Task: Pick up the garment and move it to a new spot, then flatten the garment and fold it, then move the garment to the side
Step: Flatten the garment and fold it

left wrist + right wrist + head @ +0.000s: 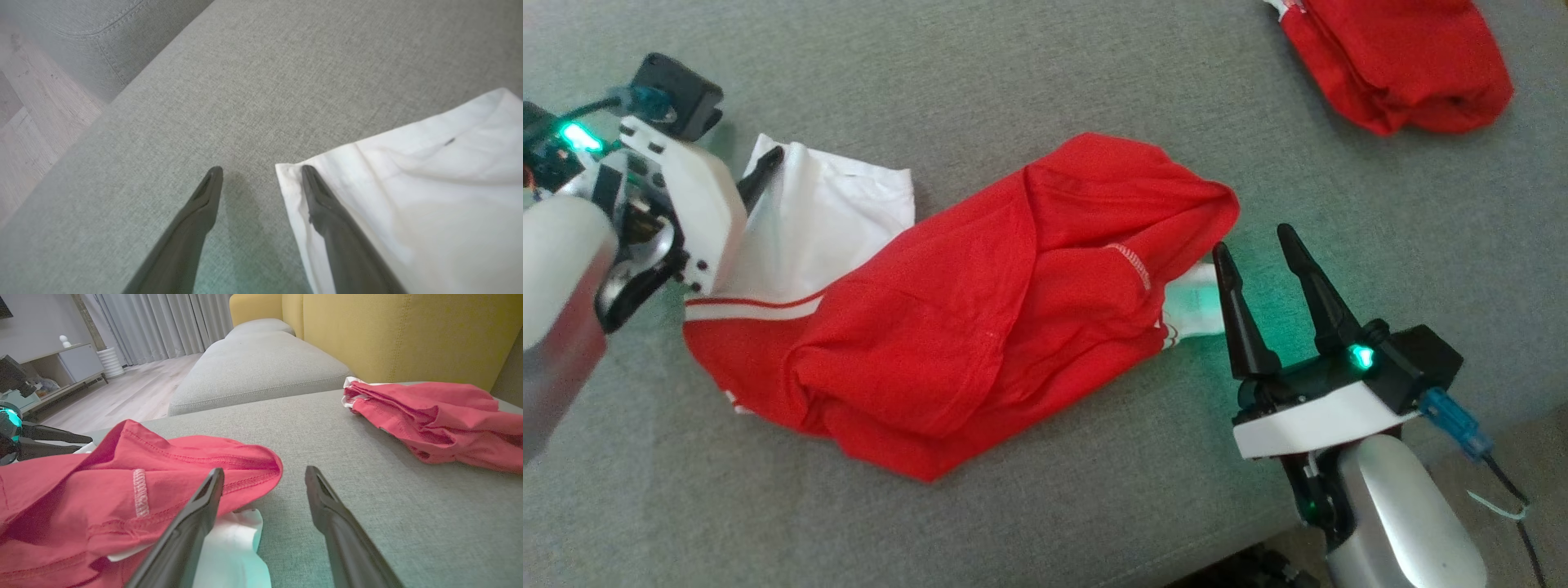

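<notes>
- While poised for flattening, found left gripper (259,171) and right gripper (1254,245) spread wide, empty, at the crumpled red-and-white garment's (980,302) ends.
- Probably needed next: pinching both ends, pulling taut.

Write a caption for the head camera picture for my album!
Open left fingers and right fingers flank a crumpled red-and-white garment on a grey cushion.

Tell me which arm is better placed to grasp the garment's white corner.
Probably the left. The left gripper is open, with the edge of the garment at its white corner between its fingers. The right gripper is open at the opposite, red end.
</notes>
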Robot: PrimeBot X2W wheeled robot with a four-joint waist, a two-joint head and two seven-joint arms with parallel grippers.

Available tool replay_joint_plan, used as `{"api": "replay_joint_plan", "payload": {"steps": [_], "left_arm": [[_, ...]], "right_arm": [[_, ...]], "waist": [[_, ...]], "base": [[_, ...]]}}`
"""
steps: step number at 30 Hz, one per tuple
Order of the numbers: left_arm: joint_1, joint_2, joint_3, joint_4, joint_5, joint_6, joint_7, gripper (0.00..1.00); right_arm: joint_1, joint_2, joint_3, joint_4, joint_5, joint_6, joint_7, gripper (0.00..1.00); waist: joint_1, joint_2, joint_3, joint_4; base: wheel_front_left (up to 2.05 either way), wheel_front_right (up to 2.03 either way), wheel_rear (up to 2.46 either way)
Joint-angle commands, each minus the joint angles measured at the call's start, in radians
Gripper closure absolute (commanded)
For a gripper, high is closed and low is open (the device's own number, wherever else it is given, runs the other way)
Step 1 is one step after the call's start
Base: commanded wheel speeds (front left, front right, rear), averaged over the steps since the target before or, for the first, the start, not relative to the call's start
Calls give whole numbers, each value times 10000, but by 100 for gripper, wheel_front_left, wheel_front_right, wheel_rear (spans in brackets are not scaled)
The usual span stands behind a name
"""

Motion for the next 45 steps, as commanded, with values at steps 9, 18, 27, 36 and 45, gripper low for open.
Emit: {"api": "replay_joint_plan", "payload": {"steps": [9, 18, 27, 36, 45], "left_arm": [[-906, 885, -532, -655, -1307, 18, 362, 0], [-739, 1329, -905, -1424, -2196, 18, 1189, 0], [-760, 1334, -1236, -1574, -1880, 18, -170, 100], [-1338, 1022, -1394, -1263, -1512, 18, -2245, 100], [-1888, 709, -1528, -1504, -1635, 18, -3150, 100]], "right_arm": [[32, -29, 70, -291, 40, -7, -38, 0], [60, -29, 132, -351, 111, -7, -38, 0], [63, -29, 160, -313, 40, -7, -38, 0], [156, -29, 635, -345, 179, -7, -38, 0], [-510, -475, 3571, 250, 2026, -7, -38, 0]], "waist": [[-1, 0, -122, -185], [-1, 0, -120, -168], [-1, 0, -181, -153], [-1, 0, -868, 332], [-1, 0, -1462, 991]], "base": [[0, 0, 0], [0, 0, 0], [0, 0, 0], [0, 0, 0], [0, 0, 0]]}}
